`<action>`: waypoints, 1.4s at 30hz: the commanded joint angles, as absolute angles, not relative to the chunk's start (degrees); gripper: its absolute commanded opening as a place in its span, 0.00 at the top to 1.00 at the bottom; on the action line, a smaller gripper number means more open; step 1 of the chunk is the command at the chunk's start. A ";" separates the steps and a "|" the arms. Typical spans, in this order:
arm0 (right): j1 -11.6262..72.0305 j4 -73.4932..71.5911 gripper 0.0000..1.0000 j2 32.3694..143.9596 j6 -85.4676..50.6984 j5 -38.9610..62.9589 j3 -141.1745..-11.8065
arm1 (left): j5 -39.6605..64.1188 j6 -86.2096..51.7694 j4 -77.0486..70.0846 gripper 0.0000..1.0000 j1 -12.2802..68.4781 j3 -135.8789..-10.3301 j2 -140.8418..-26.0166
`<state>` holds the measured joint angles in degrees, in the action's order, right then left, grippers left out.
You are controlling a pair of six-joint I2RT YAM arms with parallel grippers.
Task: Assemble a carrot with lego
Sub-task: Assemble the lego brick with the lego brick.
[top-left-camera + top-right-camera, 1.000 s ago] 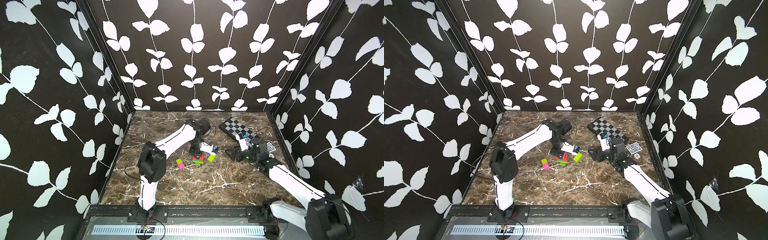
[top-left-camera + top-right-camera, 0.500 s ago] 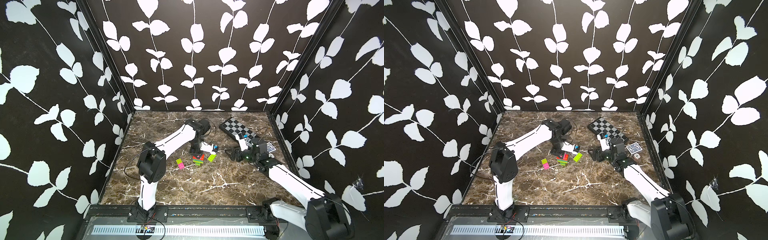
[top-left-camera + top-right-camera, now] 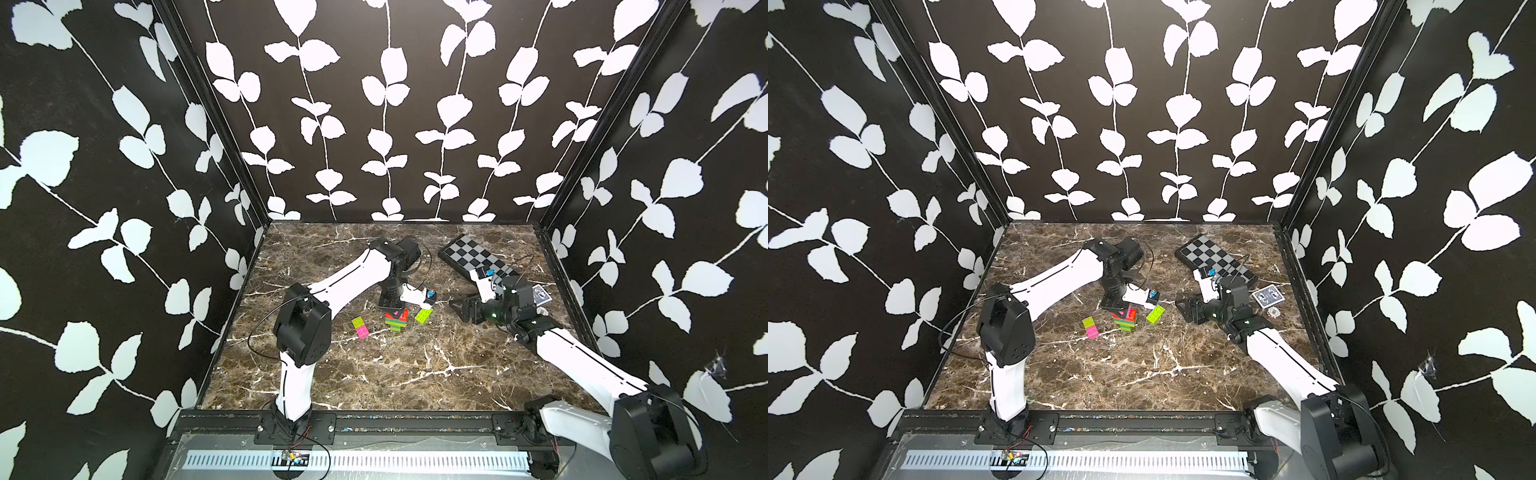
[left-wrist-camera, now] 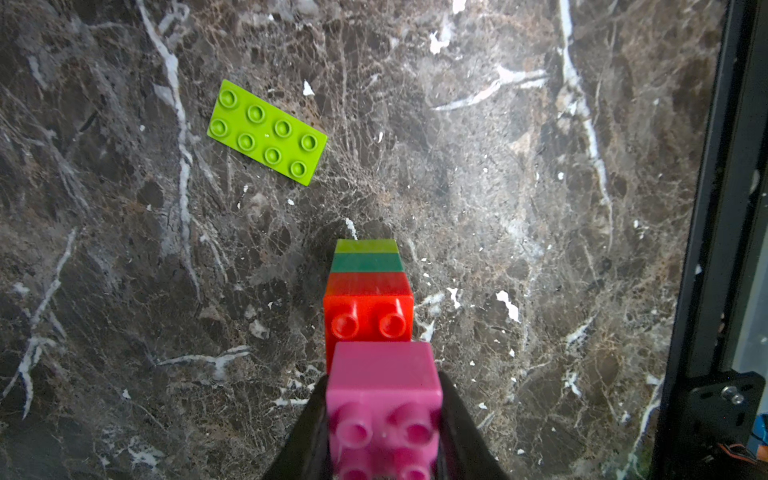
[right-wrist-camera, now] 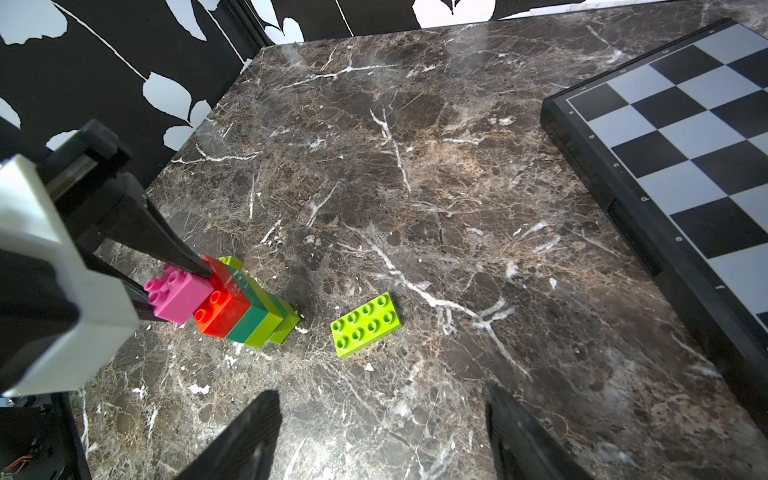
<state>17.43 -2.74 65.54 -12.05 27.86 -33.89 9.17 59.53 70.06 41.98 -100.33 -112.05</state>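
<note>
- The carrot (image 5: 232, 307) is being held about upright. Its long axis is running from the pink end at the left gripper (image 5: 174, 286) down to the lime tip, which appears to be touching the marble table (image 5: 415, 166).
- In both top views, the carrot (image 3: 396, 321) (image 3: 1126, 321) is being shown near the table's middle, with its tip pointing down.
- Its bands are being seen in this order from the grip: pink, orange-red, dark green, lime green.
- The pink brick (image 4: 384, 374) is being clamped between the left gripper's two black fingers (image 4: 316, 415), one on each side. The rest of the stack is being left jutting beyond the fingertips.
- The right gripper (image 5: 382, 392) is being shown released, with its jaws spread wide, well apart from the carrot.
- A loose lime green plate (image 5: 365, 324) is being seen lying flat, studs up, near the tip but not touching it.
</note>
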 commanded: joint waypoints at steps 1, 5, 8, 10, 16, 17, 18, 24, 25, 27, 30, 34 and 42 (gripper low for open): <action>17.12 -4.91 0.22 65.82 -12.07 28.43 -32.19 | 9.40 59.26 70.71 0.94 41.75 -98.97 -109.90; 17.06 -4.96 0.22 65.78 -12.05 28.39 -32.25 | 9.07 59.45 70.45 0.94 41.66 -98.80 -110.02; 17.06 -4.92 0.22 65.75 -12.07 28.39 -32.25 | 9.25 59.54 70.66 0.94 41.66 -98.67 -110.28; 17.08 -4.92 0.22 65.84 -12.05 28.53 -32.30 | 8.42 59.59 71.16 0.94 41.65 -98.72 -110.71; 17.06 -5.05 0.22 66.26 -12.06 28.61 -32.38 | 6.73 59.61 71.54 0.94 41.73 -97.77 -110.67; 17.06 -5.02 0.22 66.34 -12.05 28.65 -32.37 | 6.38 59.70 71.67 0.94 41.75 -97.48 -110.79; 17.06 -5.02 0.22 66.41 -12.14 28.73 -32.54 | 6.27 59.60 72.02 0.94 41.75 -97.55 -110.87; 17.05 -5.01 0.22 66.60 -12.25 29.00 -32.68 | 5.00 59.06 72.75 0.95 41.75 -95.59 -112.37; 17.11 -5.04 0.22 66.63 -12.22 29.00 -32.61 | 4.92 58.74 72.33 0.95 41.75 -94.99 -112.52; 17.07 -5.16 0.22 66.69 -12.31 29.09 -32.61 | 5.22 58.06 71.00 0.95 41.75 -94.20 -112.59; 17.07 -5.09 0.22 66.81 -12.43 29.18 -32.53 | 6.40 56.71 68.58 0.96 41.75 -94.02 -112.39; 17.10 -5.07 0.22 66.78 -12.40 29.34 -32.57 | 8.28 56.40 67.54 0.96 41.75 -94.63 -111.28; 17.05 -5.10 0.22 66.60 -12.56 29.45 -32.21 | 8.48 57.04 71.73 0.95 41.54 -98.06 -112.66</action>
